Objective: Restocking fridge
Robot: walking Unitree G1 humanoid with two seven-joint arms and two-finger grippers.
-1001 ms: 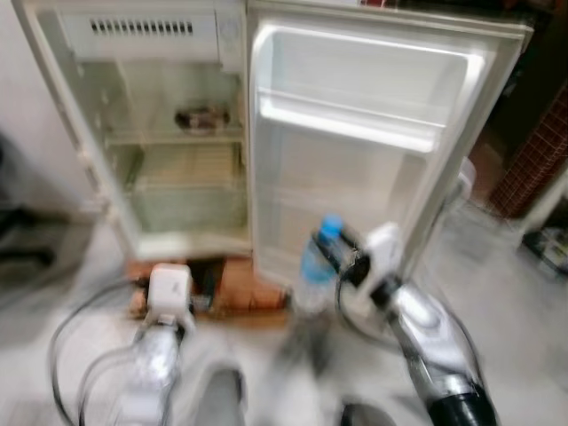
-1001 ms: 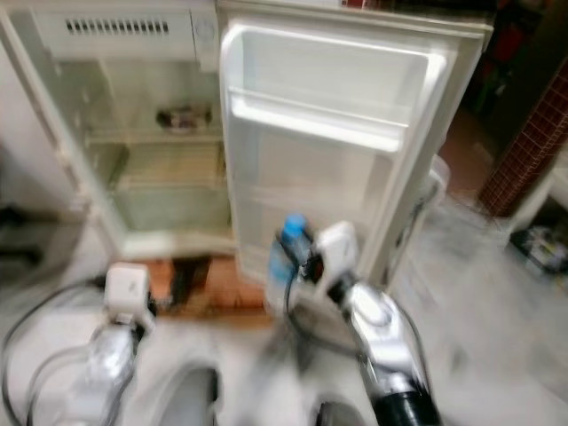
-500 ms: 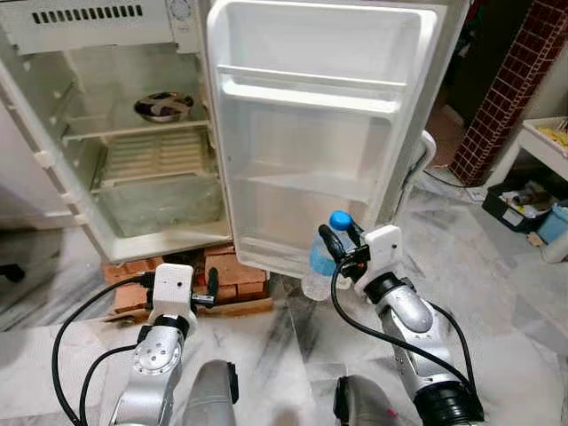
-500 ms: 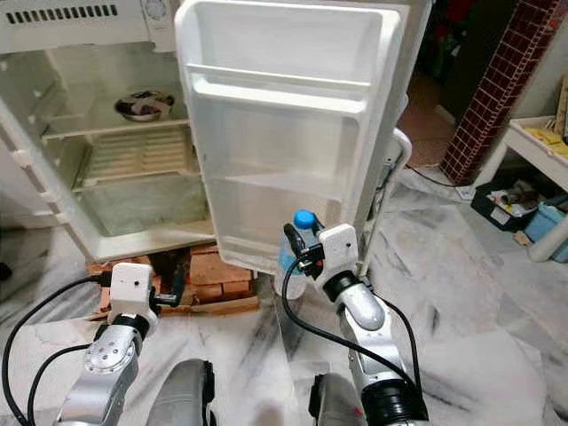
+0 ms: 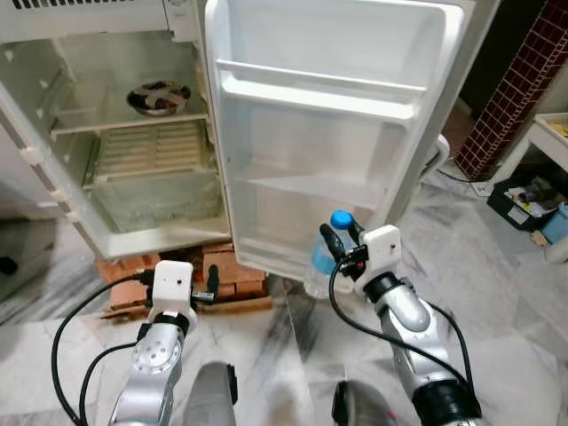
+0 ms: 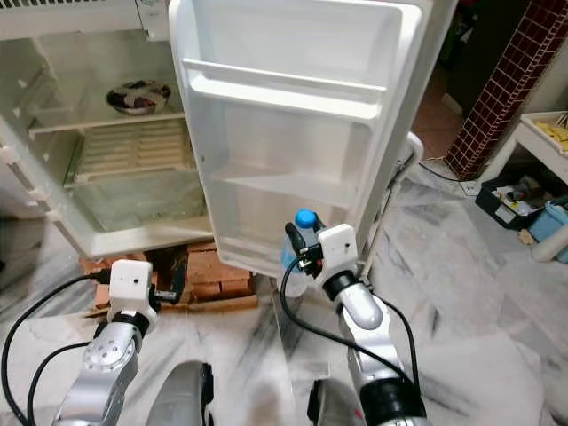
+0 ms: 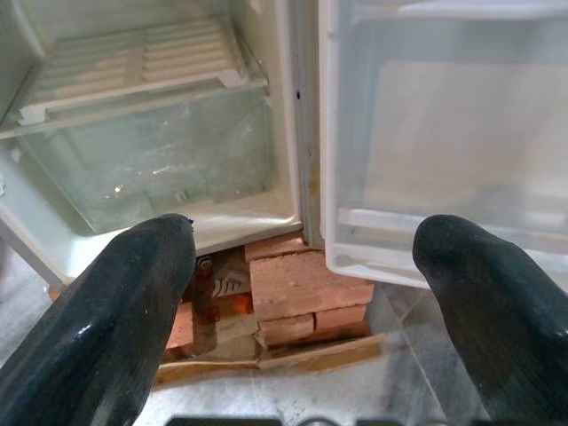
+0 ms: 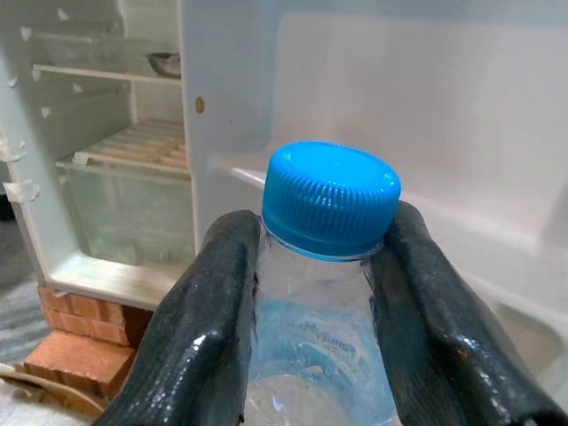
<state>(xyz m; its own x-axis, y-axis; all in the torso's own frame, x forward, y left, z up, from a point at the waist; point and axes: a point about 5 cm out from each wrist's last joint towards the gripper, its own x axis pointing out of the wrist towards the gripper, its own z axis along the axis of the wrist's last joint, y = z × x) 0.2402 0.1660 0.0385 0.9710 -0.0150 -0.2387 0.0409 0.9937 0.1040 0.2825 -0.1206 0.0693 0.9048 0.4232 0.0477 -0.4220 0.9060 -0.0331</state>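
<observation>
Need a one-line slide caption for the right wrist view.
Right gripper shut on the blue-capped water bottle, facing the open fridge door's shelf.

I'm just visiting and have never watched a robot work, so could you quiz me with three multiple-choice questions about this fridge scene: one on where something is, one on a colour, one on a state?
1. Where is the bowl?
A. On a door shelf
B. On the upper shelf inside the fridge
C. On the floor

2. What colour is the cap of the water bottle?
A. Red
B. White
C. Blue

3. How does the left gripper stand?
A. Open, holding nothing
B. Shut on the bottle
C. Shut on a brick

Answers:
1 B, the bowl sits on the top shelf of the cabinet.
2 C, the right wrist view shows a blue cap.
3 A, its fingers are spread wide with nothing between them; the right gripper holds the bottle.
</observation>
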